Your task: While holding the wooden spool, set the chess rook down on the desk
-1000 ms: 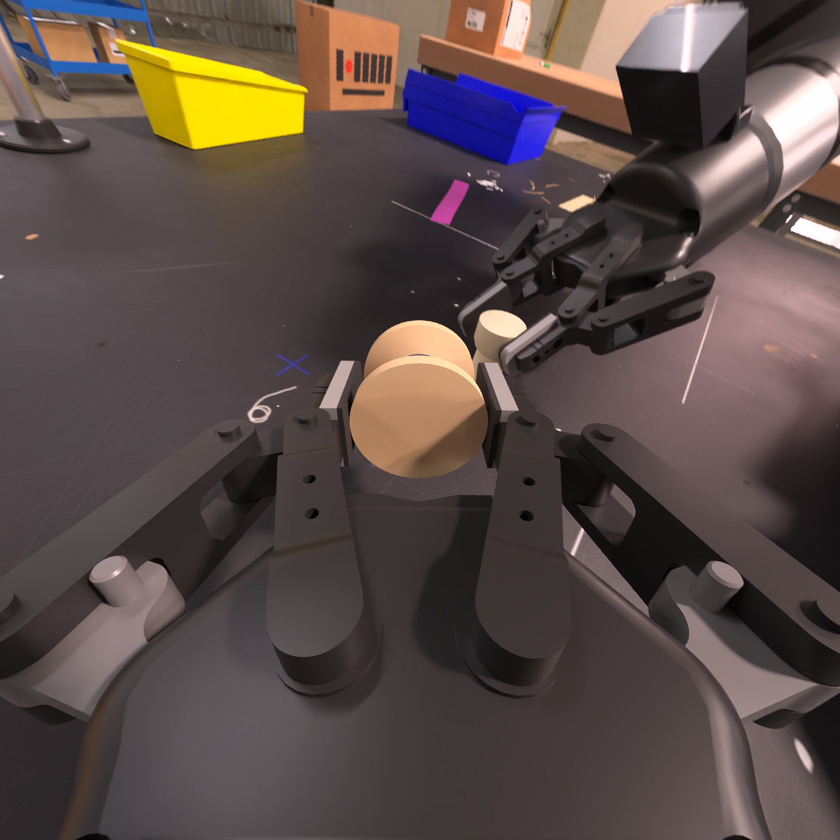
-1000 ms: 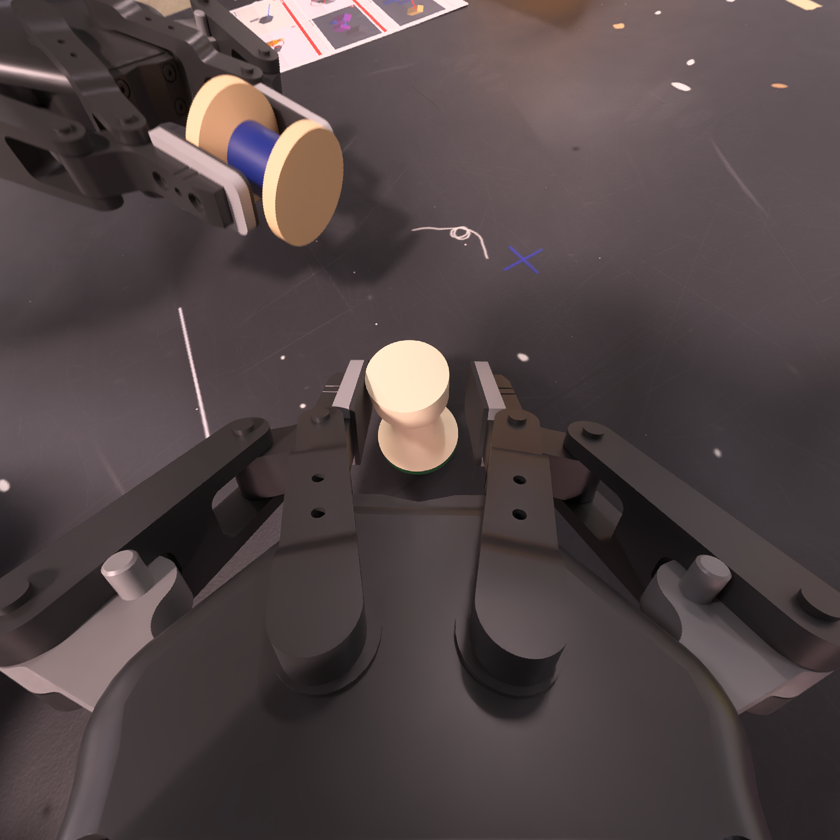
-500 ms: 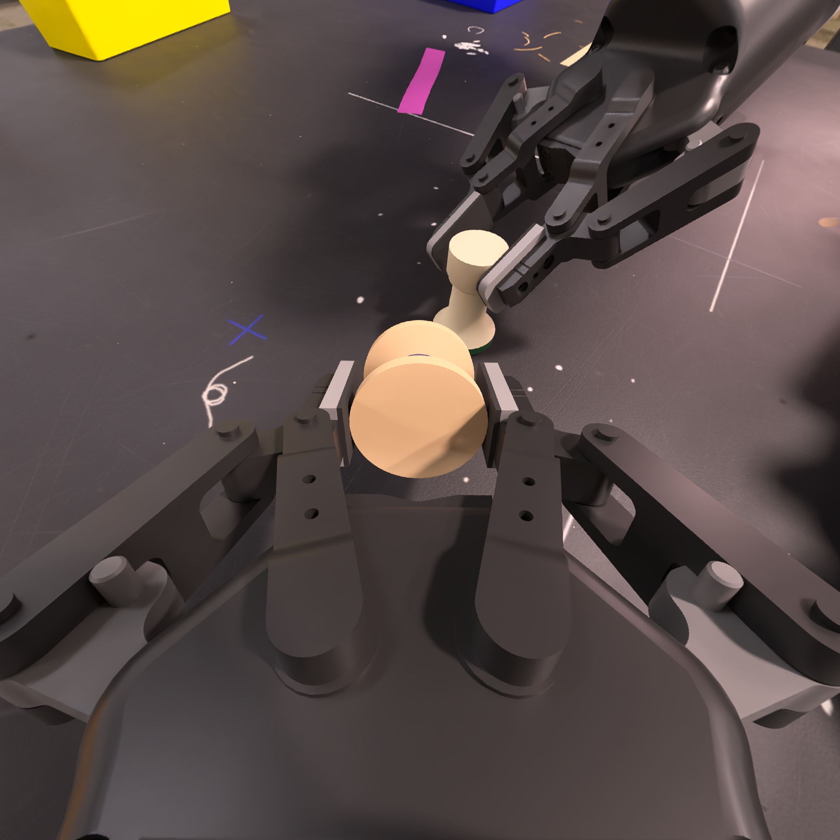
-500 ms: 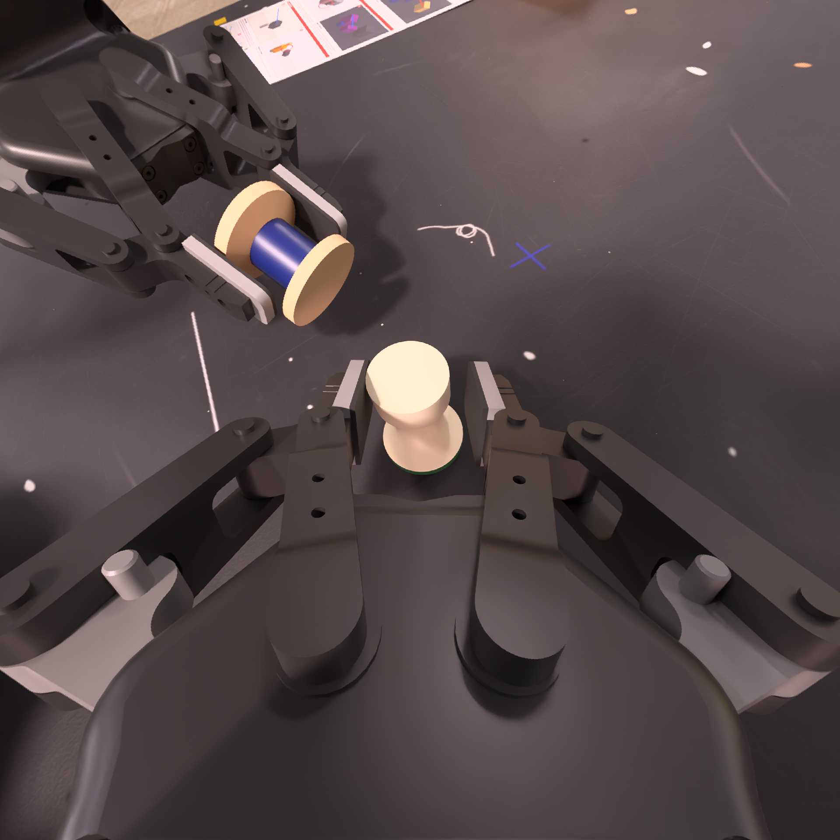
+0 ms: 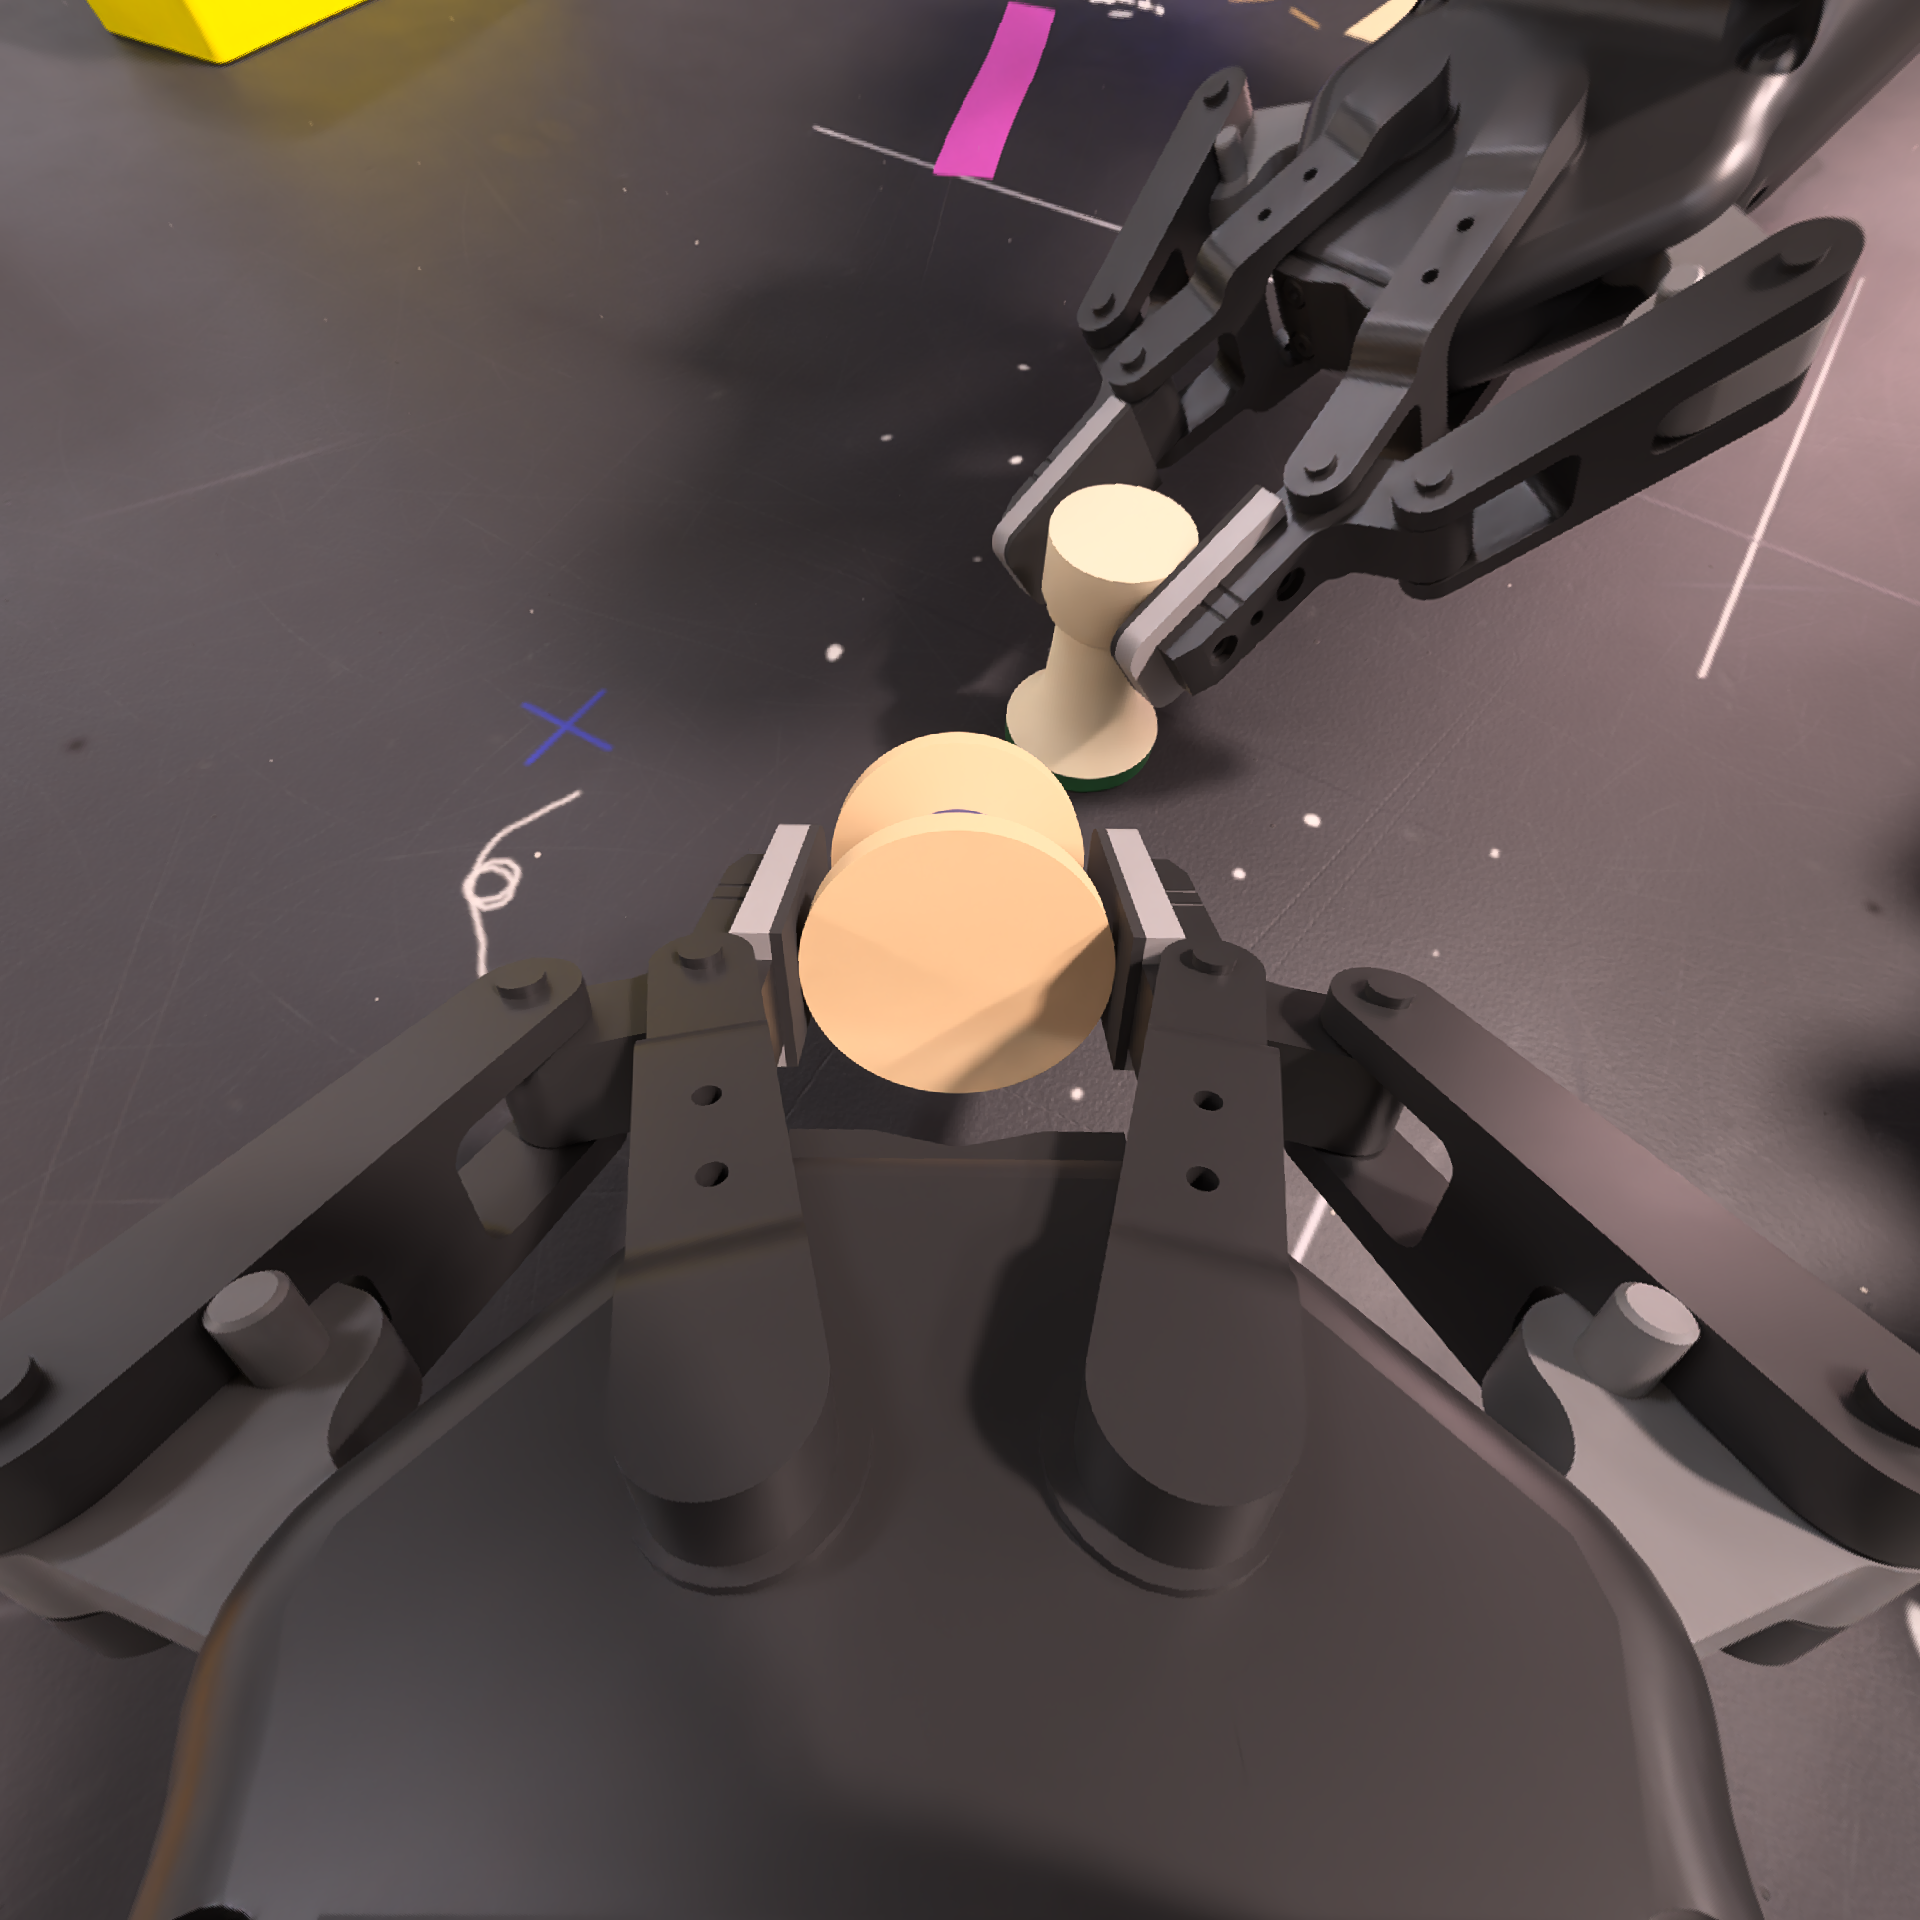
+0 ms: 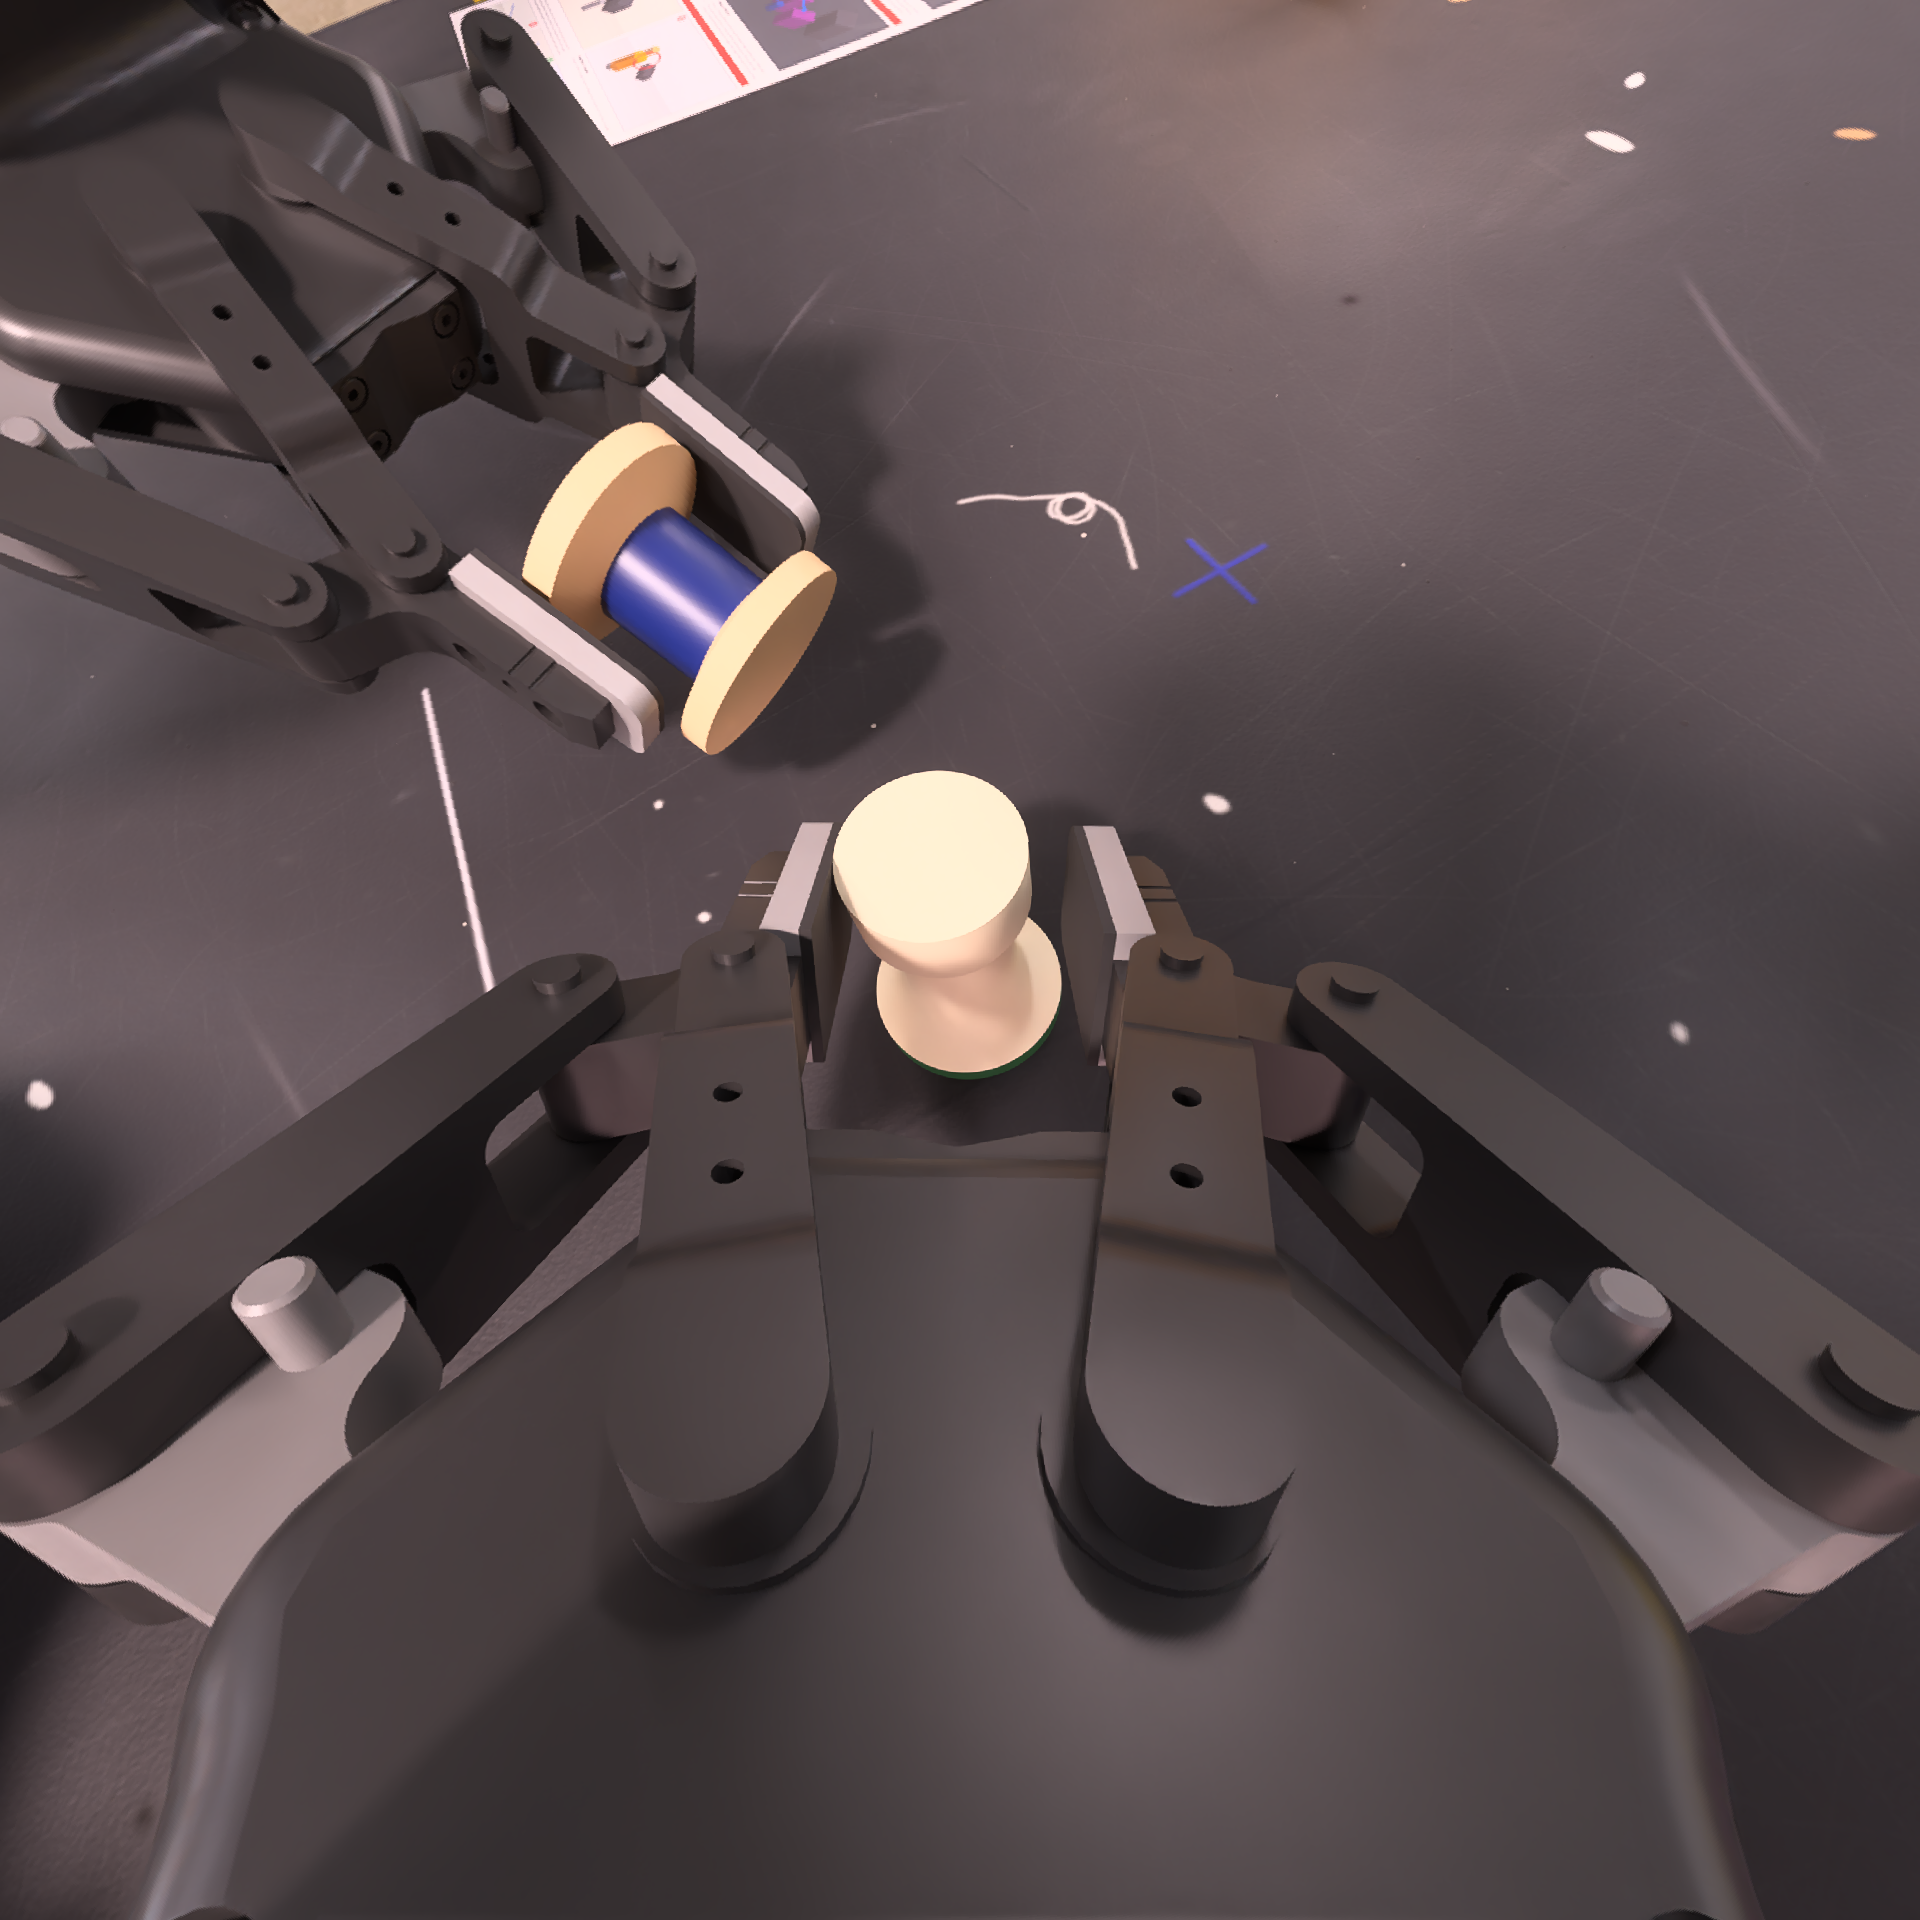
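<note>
Here the left gripper (image 5: pixel 954 935) clamps the wooden spool (image 5: pixel 954 951) by its two flanges, keeping it off the dark desk (image 5: pixel 312 468) as the task requires. Just beyond it, slightly right, the chess rook (image 6: pixel 951 935) stands upright, its green-felted base apparently on the desk. The right gripper (image 6: pixel 954 914) brackets the rook's head with small gaps at both pads, so it reads as released. Backing away straight should avoid tipping it.

Matt wooden spool (image 6: pixel 681 587), glossy blue core; scuffed dark desk (image 6: pixel 1455 416).
</note>
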